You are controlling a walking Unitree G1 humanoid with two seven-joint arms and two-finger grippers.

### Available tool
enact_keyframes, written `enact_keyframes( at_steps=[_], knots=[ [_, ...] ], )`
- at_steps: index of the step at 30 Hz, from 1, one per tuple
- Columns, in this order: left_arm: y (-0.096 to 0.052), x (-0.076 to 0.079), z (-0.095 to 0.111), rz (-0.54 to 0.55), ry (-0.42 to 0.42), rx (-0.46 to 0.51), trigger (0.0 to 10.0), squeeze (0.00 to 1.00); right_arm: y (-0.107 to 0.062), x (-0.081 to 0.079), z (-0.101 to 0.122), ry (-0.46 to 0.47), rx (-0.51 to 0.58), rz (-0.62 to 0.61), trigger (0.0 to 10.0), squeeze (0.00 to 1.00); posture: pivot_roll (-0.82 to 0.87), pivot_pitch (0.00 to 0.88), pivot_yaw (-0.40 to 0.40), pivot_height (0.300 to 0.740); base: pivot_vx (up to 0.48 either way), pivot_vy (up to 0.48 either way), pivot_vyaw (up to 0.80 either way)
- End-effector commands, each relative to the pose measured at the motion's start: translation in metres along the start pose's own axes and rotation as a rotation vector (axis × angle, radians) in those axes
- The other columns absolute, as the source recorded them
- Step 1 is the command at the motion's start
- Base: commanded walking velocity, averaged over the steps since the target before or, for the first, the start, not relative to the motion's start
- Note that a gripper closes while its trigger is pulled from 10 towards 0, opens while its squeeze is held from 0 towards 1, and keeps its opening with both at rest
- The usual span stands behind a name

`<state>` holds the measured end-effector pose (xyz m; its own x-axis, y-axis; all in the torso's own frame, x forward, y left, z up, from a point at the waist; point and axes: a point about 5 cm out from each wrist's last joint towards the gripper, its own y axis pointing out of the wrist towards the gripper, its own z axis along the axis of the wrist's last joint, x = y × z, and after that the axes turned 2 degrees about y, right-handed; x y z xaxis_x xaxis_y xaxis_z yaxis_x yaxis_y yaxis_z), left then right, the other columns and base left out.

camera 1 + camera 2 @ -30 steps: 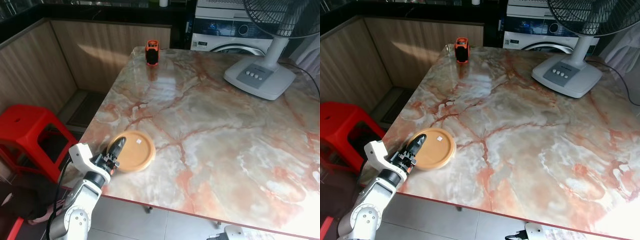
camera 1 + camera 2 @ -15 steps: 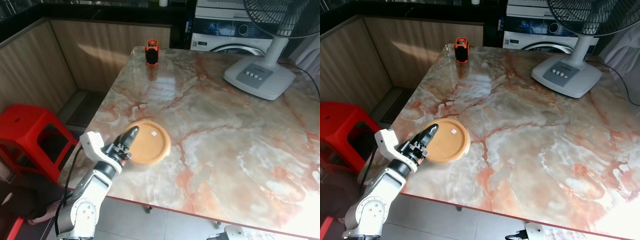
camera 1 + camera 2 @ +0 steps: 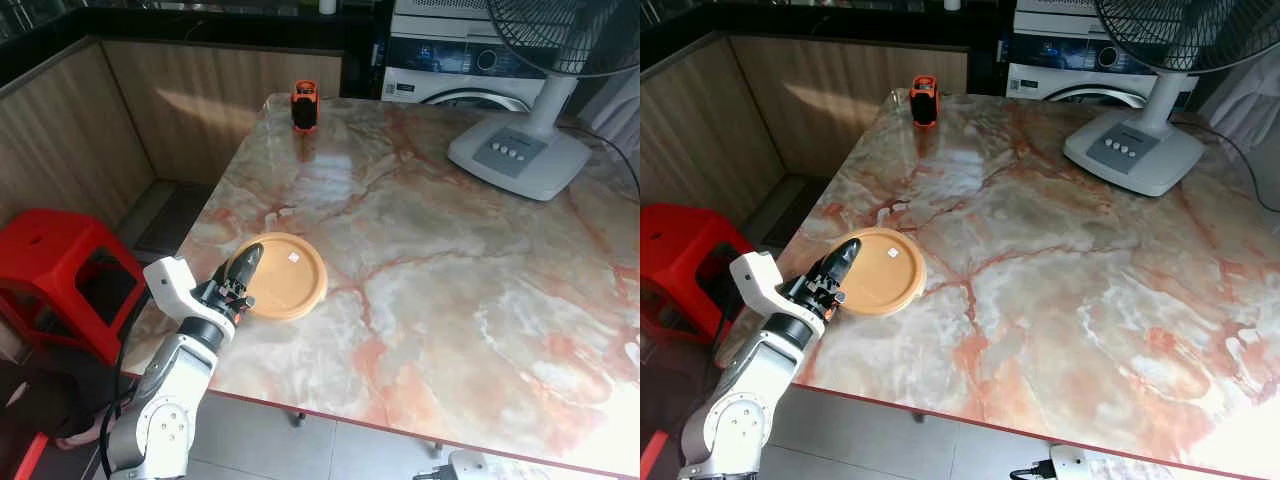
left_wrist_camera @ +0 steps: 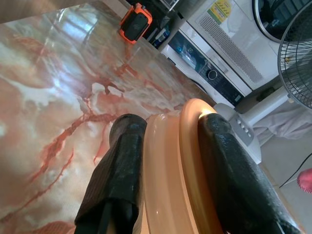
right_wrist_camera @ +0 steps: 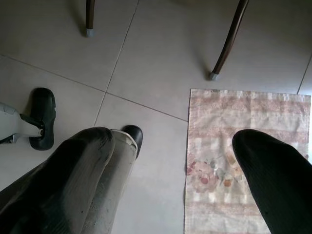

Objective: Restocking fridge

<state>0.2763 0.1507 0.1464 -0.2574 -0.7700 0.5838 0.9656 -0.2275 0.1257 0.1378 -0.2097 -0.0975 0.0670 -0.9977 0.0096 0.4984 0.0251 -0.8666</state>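
Observation:
A round orange plate point(image 3: 285, 289) is held over the near left part of the marble table point(image 3: 450, 290), clear of the top. My left gripper point(image 3: 243, 270) is shut on the plate's near left rim. In the left wrist view the two black fingers point(image 4: 121, 165) clamp the plate point(image 4: 168, 170) edge-on, one on each face. My right gripper point(image 5: 180, 161) hangs idle below the table edge, open, over the tiled floor.
A small orange and black device point(image 3: 303, 105) stands at the table's far left corner. A white fan base point(image 3: 520, 155) sits at the far right. A red stool point(image 3: 55, 260) stands left of the table. A patterned rug point(image 5: 243, 146) lies on the floor.
My left gripper carried the plate forward and to the right over the table, then drew it back a little to the left. It stays shut on the rim.

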Motion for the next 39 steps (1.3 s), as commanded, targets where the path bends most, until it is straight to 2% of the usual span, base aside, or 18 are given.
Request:
enact_keyframes(
  at_steps=[1, 14, 39],
  knots=[
    [0.0013, 0.0067, 0.0093, -0.02, 0.014, 0.031, 10.0, 0.0, -0.0009, -0.001, -0.0055, 0.026, -0.008, -0.006, 10.0, 0.0, 0.02, 0.028, 0.012, 0.74, 0.0, 0.0, 0.0],
    [0.0021, 0.0092, 0.0073, -0.032, 0.023, 0.014, 10.0, 0.0, -0.001, -0.0027, -0.0066, 0.028, -0.006, -0.004, 10.0, 0.0, 0.02, 0.013, 0.02, 0.74, 0.0, 0.261, 0.0],
    [0.0034, 0.0069, 0.0079, -0.011, 0.02, 0.025, 10.0, 0.0, -0.0007, -0.0001, -0.0042, 0.018, -0.01, -0.012, 10.0, 0.0, 0.03, 0.044, 0.006, 0.74, 0.0, 0.245, 0.0]
  ],
)
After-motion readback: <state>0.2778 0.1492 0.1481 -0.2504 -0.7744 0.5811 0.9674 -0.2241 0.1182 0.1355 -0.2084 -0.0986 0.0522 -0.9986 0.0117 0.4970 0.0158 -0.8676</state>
